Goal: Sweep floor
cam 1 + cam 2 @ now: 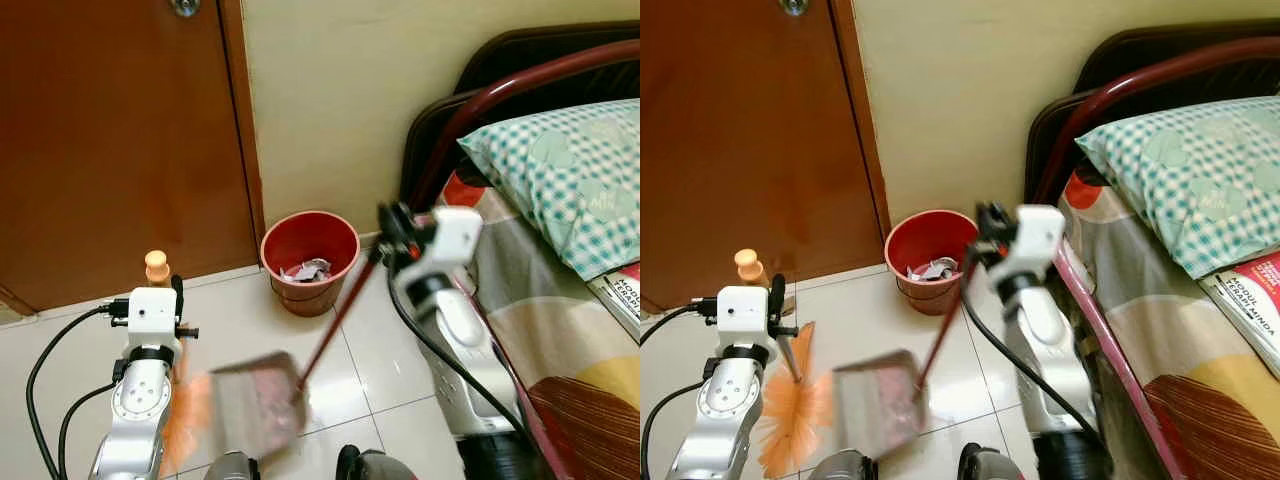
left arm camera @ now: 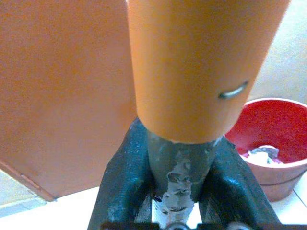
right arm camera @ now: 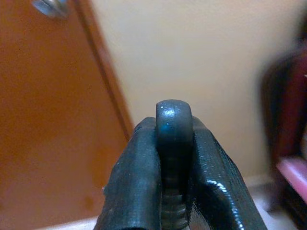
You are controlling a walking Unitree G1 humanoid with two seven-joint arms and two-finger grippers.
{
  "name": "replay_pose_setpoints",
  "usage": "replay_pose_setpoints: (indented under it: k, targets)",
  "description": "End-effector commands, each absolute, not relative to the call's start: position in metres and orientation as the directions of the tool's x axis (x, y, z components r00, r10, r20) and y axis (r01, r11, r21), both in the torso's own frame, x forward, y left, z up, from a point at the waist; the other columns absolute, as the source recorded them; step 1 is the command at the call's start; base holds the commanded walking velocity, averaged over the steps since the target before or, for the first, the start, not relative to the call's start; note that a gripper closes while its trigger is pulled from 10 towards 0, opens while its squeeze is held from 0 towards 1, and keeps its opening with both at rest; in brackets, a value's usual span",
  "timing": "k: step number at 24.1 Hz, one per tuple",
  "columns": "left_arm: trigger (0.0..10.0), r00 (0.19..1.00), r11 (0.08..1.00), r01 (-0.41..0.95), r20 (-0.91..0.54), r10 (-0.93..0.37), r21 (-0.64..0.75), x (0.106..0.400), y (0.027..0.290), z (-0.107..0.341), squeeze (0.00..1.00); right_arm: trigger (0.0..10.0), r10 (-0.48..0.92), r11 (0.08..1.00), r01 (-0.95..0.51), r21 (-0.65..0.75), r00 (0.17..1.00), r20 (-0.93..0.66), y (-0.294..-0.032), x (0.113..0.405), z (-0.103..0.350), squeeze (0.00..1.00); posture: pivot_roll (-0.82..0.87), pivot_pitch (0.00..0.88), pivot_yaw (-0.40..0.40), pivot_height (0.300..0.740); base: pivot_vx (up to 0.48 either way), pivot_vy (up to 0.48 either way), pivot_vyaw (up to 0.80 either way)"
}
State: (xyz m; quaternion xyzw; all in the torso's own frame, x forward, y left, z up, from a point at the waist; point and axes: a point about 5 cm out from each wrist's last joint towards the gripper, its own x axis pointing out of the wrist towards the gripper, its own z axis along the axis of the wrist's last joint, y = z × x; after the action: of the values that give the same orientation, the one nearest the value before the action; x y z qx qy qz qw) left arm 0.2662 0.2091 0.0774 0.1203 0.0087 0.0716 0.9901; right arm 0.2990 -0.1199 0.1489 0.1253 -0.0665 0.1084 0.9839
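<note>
— Where are the sweeping tools?

— The dustpan (image 1: 875, 402), a grey, blurred pan, lies low over the white tiled floor (image 1: 855, 310) in front of the robot. Its long dark-red handle (image 1: 335, 317) slants up to the right gripper (image 1: 388, 228), whose two black fingers (image 3: 139, 187) are pressed together on the handle's rounded dark top end. Just beside the pan, on the robot's left, is the broom (image 1: 792, 410) with orange bristles fanned out near the floor. Its stick rises to the left gripper (image 1: 776, 298), and the wrist camera shows both black fingers clamped on the grey shaft under the broom's orange grip (image 2: 201, 67). A pale orange knob (image 1: 156, 265) tops the stick above the gripper.

— What surrounds them?

— Beyond the pan, against the cream wall (image 1: 330, 90), stands a red bucket (image 1: 310, 262) holding crumpled paper (image 1: 306, 270). A brown wooden door (image 1: 120, 140) fills the robot's left side. On its right is a bed (image 1: 1160, 340) with a dark-red rail (image 1: 1140, 85), a green checked pillow (image 1: 1195, 180) and a book (image 1: 1255, 300) lying near the edge — the right arm hangs just beside that bed.
</note>
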Motion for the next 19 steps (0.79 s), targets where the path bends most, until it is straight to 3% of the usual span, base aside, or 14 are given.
replay_pose_setpoints:
  k: [1,7,12,19]
  targets:
    - [10.0,0.988,0.962,-0.122,-0.058,0.14,0.245,0.255,0.214,0.067,0.0,10.0,0.156,0.963,-0.183,0.198,0.977,0.145,-0.134,0.292,0.145,0.0,0.06,0.14,-0.018,0.74,0.0,0.0,0.0]
    - [10.0,0.995,0.981,-0.066,-0.063,0.079,0.182,0.25,0.204,0.066,0.0,10.0,0.01,0.996,-0.02,0.087,0.994,0.113,-0.167,0.28,0.13,0.0,0.07,0.139,-0.011,0.74,0.0,0.0,0.0]
    - [10.0,0.996,0.982,-0.073,-0.041,0.081,0.173,0.251,0.203,0.07,0.0,10.0,-0.038,0.999,0.035,0.027,0.994,0.099,-0.178,0.278,0.126,0.0,0.07,0.136,-0.01,0.74,0.0,0.0,0.0]
    - [10.0,0.997,0.985,-0.074,-0.014,0.077,0.154,0.257,0.199,0.08,0.0,10.0,-0.069,0.996,0.066,0.055,0.996,0.056,-0.184,0.278,0.118,0.0,0.07,0.139,-0.008,0.74,0.0,0.303,0.0]
